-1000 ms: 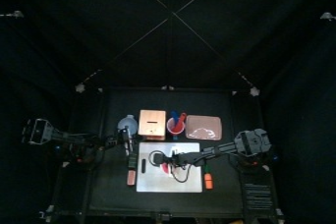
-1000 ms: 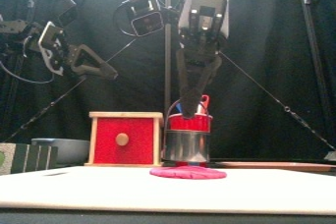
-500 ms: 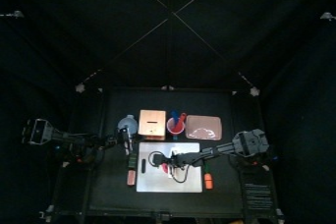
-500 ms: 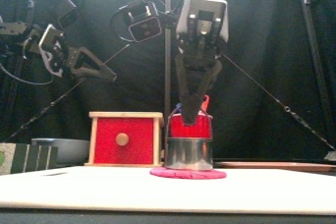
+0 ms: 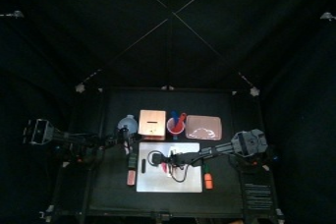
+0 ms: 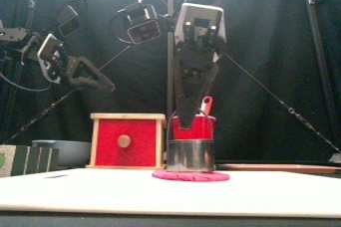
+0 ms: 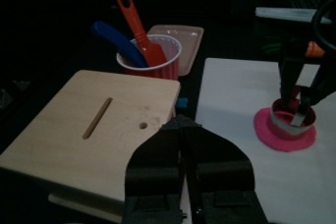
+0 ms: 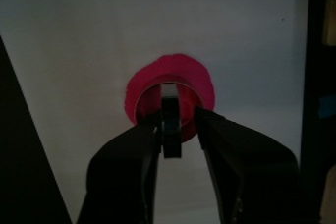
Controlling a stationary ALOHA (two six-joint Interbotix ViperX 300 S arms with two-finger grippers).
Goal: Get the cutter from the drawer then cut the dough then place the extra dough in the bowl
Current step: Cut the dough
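The right gripper point(image 8: 174, 130) pinches the wire handle of the cutter point(image 6: 190, 154), which has come down onto the pink dough point(image 6: 190, 175) on the white cutting board point(image 6: 80, 196) (cutting now begun, I judge). The left gripper point(image 7: 183, 140), jaws pressed together, hovers over the wooden box point(image 7: 92, 120).

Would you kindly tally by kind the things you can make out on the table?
Box: 1
Cup: 1
Knives: 2
Tray: 1
Board: 1
Dough: 1
Cutter: 1
Orange toys: 2
Total: 10
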